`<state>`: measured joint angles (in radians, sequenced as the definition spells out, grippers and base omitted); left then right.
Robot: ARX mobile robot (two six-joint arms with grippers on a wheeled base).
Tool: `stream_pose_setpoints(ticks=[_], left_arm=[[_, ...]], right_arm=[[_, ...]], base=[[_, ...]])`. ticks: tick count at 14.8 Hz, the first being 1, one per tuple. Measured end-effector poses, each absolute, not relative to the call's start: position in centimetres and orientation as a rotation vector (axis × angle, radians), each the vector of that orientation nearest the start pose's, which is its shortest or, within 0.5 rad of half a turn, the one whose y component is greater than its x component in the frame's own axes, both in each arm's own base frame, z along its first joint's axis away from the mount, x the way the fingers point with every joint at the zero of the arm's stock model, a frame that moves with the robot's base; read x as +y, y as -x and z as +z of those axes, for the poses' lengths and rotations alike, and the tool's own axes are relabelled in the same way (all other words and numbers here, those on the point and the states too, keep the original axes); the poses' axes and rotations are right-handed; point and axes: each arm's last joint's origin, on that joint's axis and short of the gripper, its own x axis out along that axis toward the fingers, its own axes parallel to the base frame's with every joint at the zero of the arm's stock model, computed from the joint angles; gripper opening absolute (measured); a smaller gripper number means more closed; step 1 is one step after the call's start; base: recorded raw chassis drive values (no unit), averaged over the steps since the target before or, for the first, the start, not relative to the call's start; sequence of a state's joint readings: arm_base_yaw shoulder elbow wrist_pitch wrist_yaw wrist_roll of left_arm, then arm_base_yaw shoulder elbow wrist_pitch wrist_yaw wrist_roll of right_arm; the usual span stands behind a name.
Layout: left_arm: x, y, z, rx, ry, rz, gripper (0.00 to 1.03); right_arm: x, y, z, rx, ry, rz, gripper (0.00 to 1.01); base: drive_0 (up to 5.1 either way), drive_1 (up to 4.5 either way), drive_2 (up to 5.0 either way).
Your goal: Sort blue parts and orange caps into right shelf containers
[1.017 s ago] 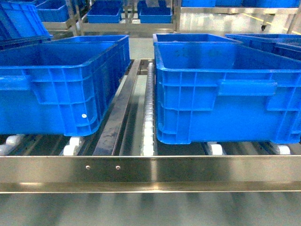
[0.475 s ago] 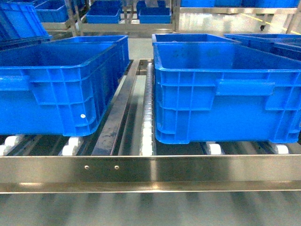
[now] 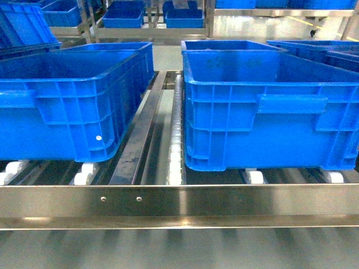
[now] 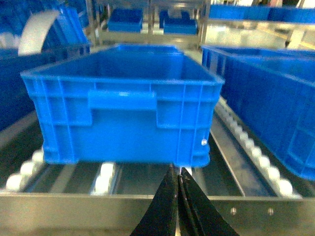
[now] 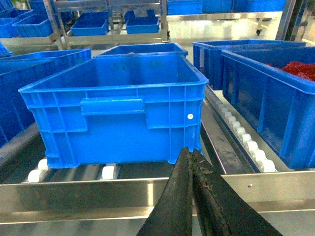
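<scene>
Two large blue containers stand side by side on the steel right shelf [image 3: 179, 203]: one on the left [image 3: 67, 106], one on the right [image 3: 269, 112]. In the left wrist view my left gripper [image 4: 176, 171] is shut with nothing in it, just in front of the shelf's front rail, facing the left container [image 4: 123, 118]. In the right wrist view my right gripper [image 5: 191, 151] is also shut and empty, facing the right container [image 5: 113, 110]. Neither gripper shows in the head view. No blue parts or orange caps are in view.
White roller tracks [image 3: 176, 145] run between the crates. More blue crates stand further right [image 5: 266, 93], one holding red items [image 5: 300, 70]. Other steel racks with blue bins [image 3: 126, 19] stand behind, across a shiny floor.
The head view has shifted very slightly; the crates sit a few pixels further left in frame than a second ago. Both my grippers have moved and shut.
</scene>
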<state>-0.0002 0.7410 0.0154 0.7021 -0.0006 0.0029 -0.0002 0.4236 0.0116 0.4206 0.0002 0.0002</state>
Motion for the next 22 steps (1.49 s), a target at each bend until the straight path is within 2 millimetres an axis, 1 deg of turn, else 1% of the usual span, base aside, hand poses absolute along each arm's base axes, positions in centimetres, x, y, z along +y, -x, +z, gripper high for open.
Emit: stream_pose_setpoints(ticks=[3,10,11,12,13,16,18,19,20,22], left_arm=[[0.0,-13.5,16.9,-0.009,-0.003,0.0,0.02],[0.0,-11.7,17.2,-0.017,-0.003,0.0,0.02],[0.0,-11.5,17.2,-0.015,-0.002,0.002,0.02],[0.0,-11.3,17.2,-0.015,-0.003,-0.001,0.02],[0.0,-11.2,17.1,-0.014,-0.003,0.0,0.02],[0.0,-10.8,17.1,-0.017,-0.003,0.0,0.02],[0.0,-9.8,16.5,0.024,-0.003,0.002,0.02],[0.0,-9.7,17.1,-0.023,-0.002,0.003,0.02],[0.0,-9.7,16.7,0.007,-0.002,0.002,0.02],[0.0,-9.7,16.7,0.0,-0.002,0.0,0.02]], right_arm=[[0.0,-11.8,17.1,-0.012,0.0,0.0,0.02],[0.0,-10.8,16.9,-0.005,-0.001,0.0,0.02],[0.0,-10.0,16.3,0.04,0.0,0.0,0.02],[0.0,-9.7,17.0,-0.025,-0.001,0.001,0.02],[0.0,-9.7,16.6,0.002,0.0,-0.002,0.02],[0.0,-9.7,16.7,-0.004,-0.001,0.0,0.02],[0.0,-9.7,16.7,-0.002,-0.001,0.0,0.02],[0.0,-9.7,16.7,-0.003,0.0,0.0,0.02],[0.0,-9.7,16.7,0.0,-0.001,-0.003,0.02],[0.0,-9.7,16.7,-0.004,-0.001,-0.002,0.02]], base=[[0.0,0.0,0.0],[0.0,0.0,0.0],[0.0,0.0,0.0],[0.0,0.0,0.0],[0.0,0.0,0.0],[0.0,0.0,0.0],[0.0,0.0,0.0],[0.0,0.0,0.0],[0.0,0.0,0.0],[0.0,0.0,0.0]])
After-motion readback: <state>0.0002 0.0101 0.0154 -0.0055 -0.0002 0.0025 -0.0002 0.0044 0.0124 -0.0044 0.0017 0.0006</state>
